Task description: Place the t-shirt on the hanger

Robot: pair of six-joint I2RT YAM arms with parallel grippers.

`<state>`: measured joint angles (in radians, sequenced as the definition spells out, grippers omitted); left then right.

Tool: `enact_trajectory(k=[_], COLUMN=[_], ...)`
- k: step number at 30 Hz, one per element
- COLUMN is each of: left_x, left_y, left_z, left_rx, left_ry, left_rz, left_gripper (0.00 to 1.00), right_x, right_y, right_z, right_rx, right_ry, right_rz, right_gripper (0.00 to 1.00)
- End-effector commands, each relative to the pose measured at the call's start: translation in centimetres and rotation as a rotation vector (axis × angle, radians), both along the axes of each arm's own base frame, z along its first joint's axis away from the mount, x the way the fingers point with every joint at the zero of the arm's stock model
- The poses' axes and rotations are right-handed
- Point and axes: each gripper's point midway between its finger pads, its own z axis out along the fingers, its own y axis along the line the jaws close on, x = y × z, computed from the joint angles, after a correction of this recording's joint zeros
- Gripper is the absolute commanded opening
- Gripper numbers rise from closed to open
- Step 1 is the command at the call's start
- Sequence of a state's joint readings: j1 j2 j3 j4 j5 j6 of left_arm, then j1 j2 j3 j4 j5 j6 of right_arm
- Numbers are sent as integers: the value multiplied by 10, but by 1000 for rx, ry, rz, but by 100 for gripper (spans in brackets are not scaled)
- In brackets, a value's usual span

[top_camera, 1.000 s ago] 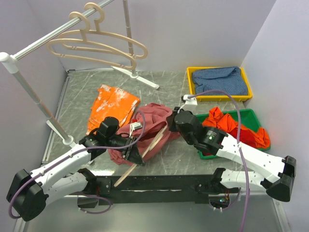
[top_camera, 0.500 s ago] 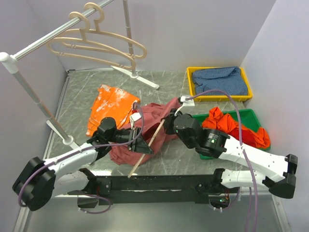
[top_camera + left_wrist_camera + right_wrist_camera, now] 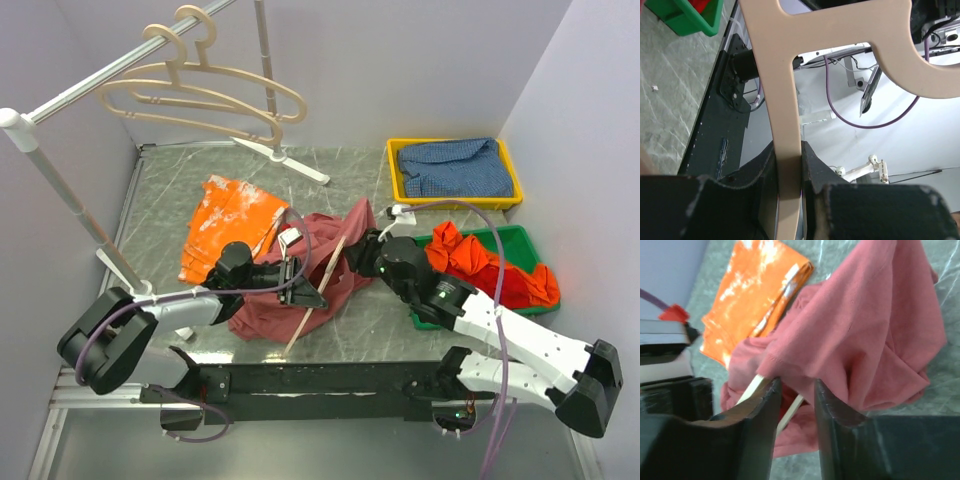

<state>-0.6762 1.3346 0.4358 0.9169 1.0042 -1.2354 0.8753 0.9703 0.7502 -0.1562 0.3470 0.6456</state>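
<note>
The dusty-rose t-shirt (image 3: 270,310) lies bunched at the table's middle. My right gripper (image 3: 366,246) is opening at a raised fold of its edge; in the right wrist view the cloth (image 3: 865,330) sits between the jaws of the gripper (image 3: 795,387). My left gripper (image 3: 303,288) is shut on the pale beige hanger (image 3: 318,290), which slants from under the raised fold down toward the table's near edge. In the left wrist view the hanger's (image 3: 785,100) arm is clamped in the gripper (image 3: 788,155). Parts of the hanger (image 3: 790,415) show under the shirt.
An orange cloth with white marks (image 3: 235,220) lies left of the shirt. Two more beige hangers (image 3: 200,95) hang on the rail at the back left. A yellow tray (image 3: 393,165) holds blue cloth. A green tray (image 3: 520,240) holds a red-orange garment (image 3: 470,255).
My left gripper has carried the hanger toward the back and right, further under the shirt. My right gripper has kept the shirt's edge raised and barely moved.
</note>
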Motion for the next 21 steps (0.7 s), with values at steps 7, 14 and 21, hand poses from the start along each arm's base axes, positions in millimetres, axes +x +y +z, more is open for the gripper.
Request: enact_trajectory(k=[7,14,21], left_x=[14,12,7], left_y=[-15,-11,-8], left_z=[28,38,50], left_rx=[-66,-121,-151], left_ry=[-107,68,198], left_rz=[-32,-97,-142], left_gripper=[1,1,1], right_x=[-11,-39,-26], right_y=[-34,-14,5], right_z=[40,63,75], right_rx=[117,224,133], right_ry=[-154,-448,-545], right_rz=[-42,210,263], right_gripper=[64,67,67])
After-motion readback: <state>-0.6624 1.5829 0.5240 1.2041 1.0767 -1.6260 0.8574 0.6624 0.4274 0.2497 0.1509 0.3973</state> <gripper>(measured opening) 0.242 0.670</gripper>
